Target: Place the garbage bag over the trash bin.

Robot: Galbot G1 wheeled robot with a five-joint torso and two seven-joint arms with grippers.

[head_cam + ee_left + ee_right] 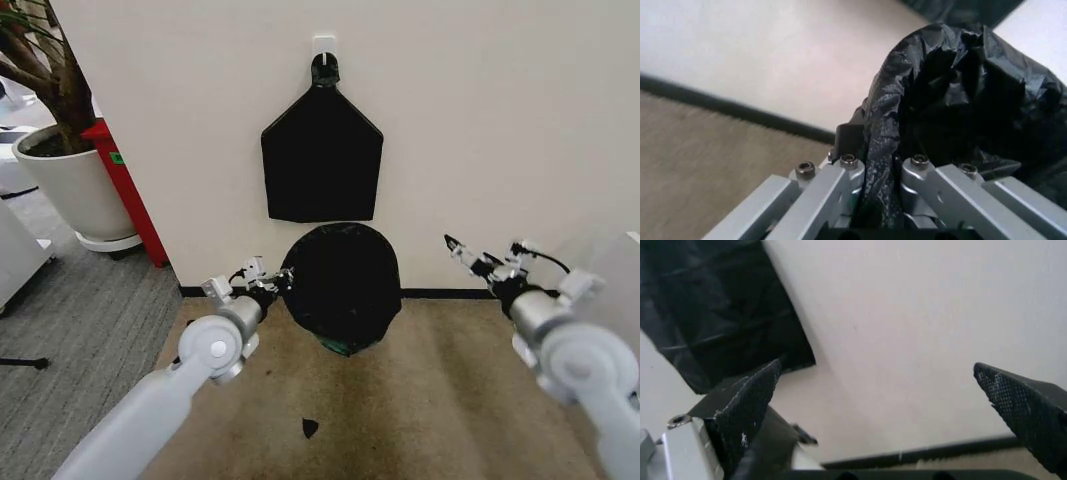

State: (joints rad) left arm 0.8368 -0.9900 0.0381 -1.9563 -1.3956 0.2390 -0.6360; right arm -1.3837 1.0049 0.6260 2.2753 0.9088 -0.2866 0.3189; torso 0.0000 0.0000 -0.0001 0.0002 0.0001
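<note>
The garbage bag (340,282), black and crinkled, is draped over the trash bin against the wall. Of the bin only a green sliver (347,348) shows at the bag's lower edge. My left gripper (272,284) is at the bag's left edge. In the left wrist view this gripper (880,172) is shut on a fold of the glossy bag (960,90), pinched between its fingers (840,175). My right gripper (463,254) hangs open to the right of the bag, apart from it. Its dark pads (747,400) stand wide with bare wall between them.
A flat black pentagon-shaped bundle (322,150) hangs from a wall hook above the bin. A white plant pot (75,185) and a red panel (128,190) stand at the left. A small black scrap (309,427) lies on the tan carpet.
</note>
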